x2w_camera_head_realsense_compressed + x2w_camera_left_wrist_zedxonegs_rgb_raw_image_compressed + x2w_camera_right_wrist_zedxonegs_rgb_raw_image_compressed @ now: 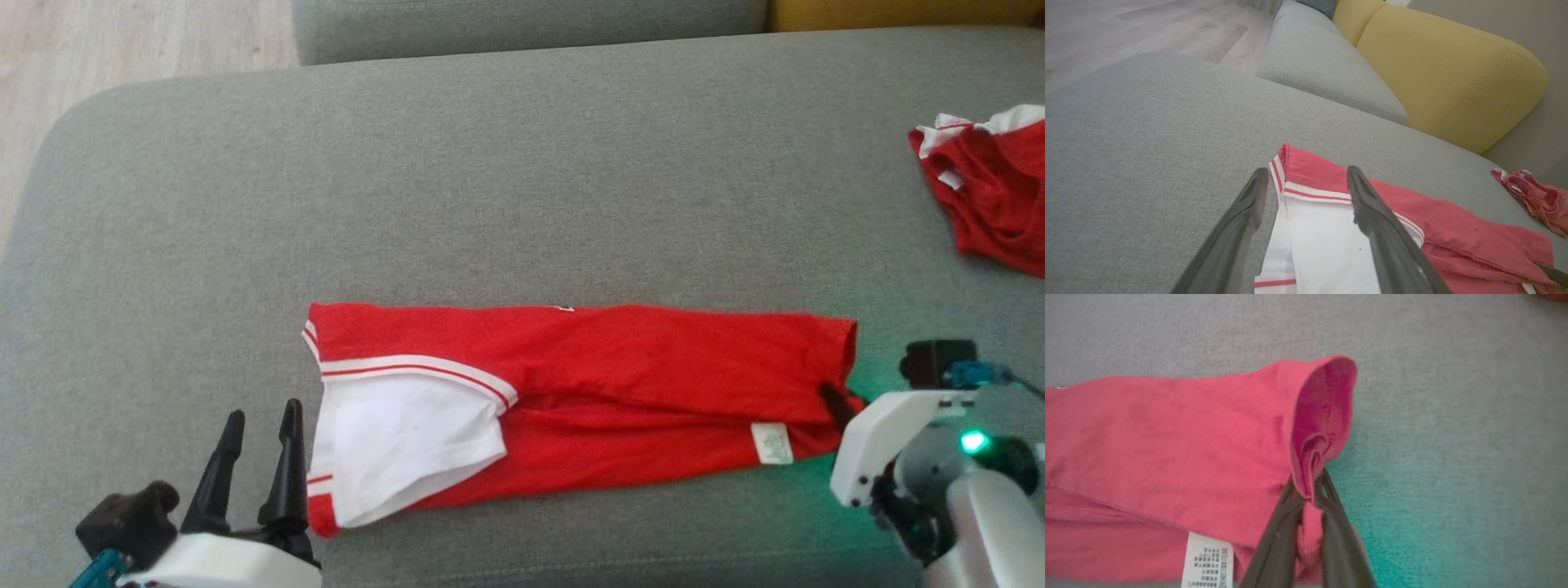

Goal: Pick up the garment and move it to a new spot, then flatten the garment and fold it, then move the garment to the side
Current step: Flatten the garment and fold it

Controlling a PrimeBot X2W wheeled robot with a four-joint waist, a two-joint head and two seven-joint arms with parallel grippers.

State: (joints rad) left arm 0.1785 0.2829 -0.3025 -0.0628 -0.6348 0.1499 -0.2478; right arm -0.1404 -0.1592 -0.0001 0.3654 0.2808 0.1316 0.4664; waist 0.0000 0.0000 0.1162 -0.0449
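Garments, 2: right tool pinches the flat garment, left tool gapes, crumpled garment lies apart.

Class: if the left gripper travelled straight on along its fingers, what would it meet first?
Probably the striped edge of the garment, lying between the fingers of the open left gripper in the left wrist view. Depth is unclear: it may pass above the cloth and reach the grey cushion.

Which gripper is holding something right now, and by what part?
The right gripper pinches the red garment by a fold at its right-end edge, near the care label. The left gripper is open, holding nothing.
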